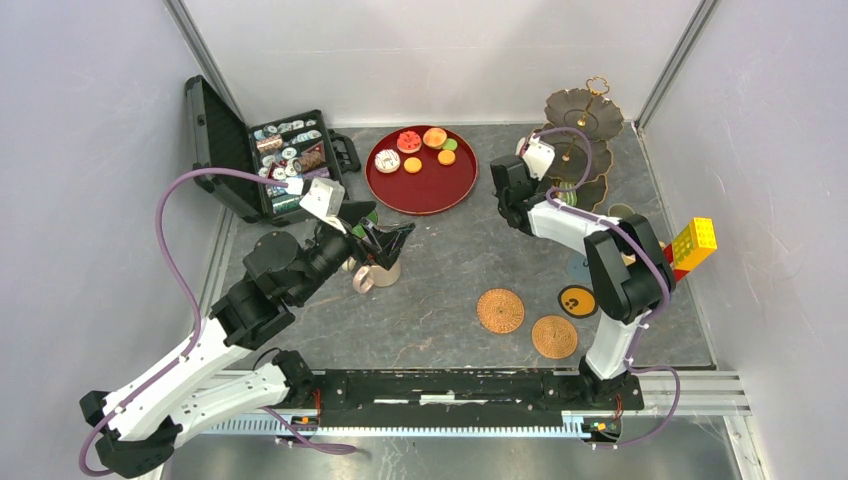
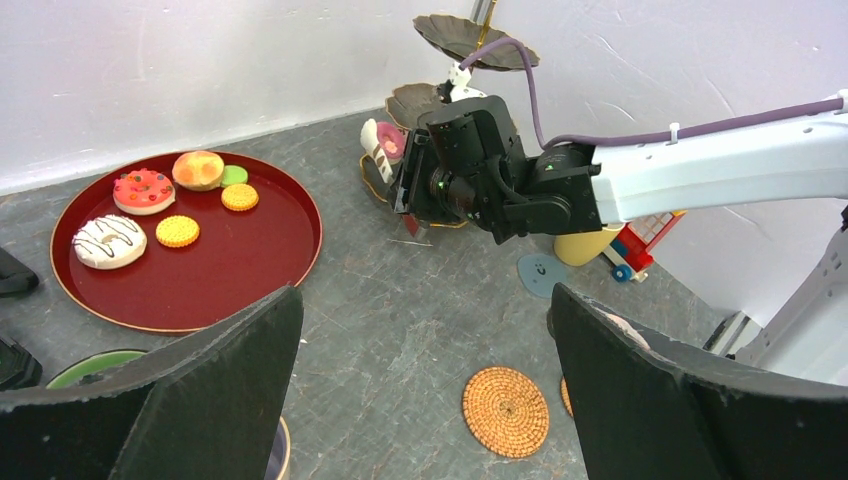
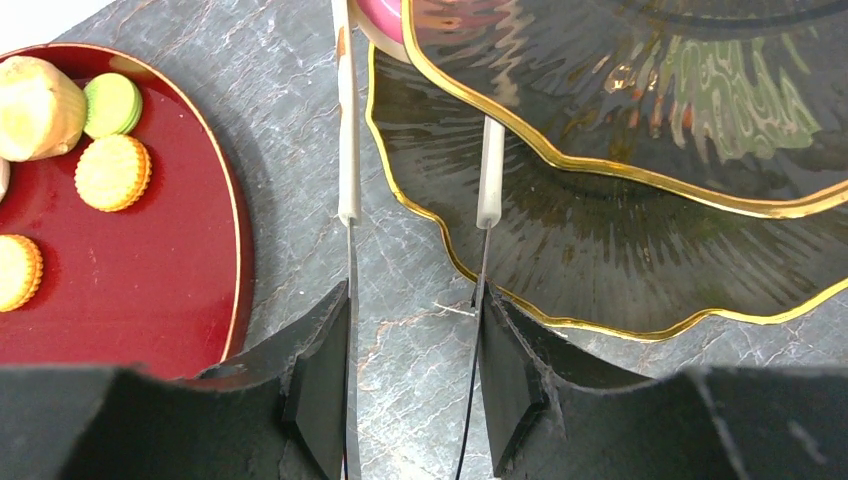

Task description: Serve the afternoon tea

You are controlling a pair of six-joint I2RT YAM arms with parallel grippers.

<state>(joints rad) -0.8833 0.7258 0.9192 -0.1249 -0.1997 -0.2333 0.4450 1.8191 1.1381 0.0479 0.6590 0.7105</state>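
Note:
Several toy cakes (image 1: 425,150) lie on the round red tray (image 1: 420,195); in the left wrist view they are a red doughnut (image 2: 143,190), a white doughnut (image 2: 108,240) and small biscuits. The dark three-tier stand (image 1: 583,110) rises at the back right. My right gripper (image 3: 415,330) is shut on metal tongs (image 3: 347,180) with white tips. The tips pinch a pink cake (image 2: 385,143) at the edge of the stand's lowest tier (image 3: 620,240). My left gripper (image 2: 425,330) hangs open and empty above a beige mug (image 1: 378,275), with a green-lined mug (image 2: 95,365) beside it. A yellow mug (image 2: 585,245) stands behind the right arm.
Two woven coasters (image 1: 500,310) (image 1: 553,336) and a black-and-yellow one (image 1: 577,300) lie near the front. An open black case (image 1: 265,160) of small items stands at the back left. Toy blocks (image 1: 692,245) sit by the right wall.

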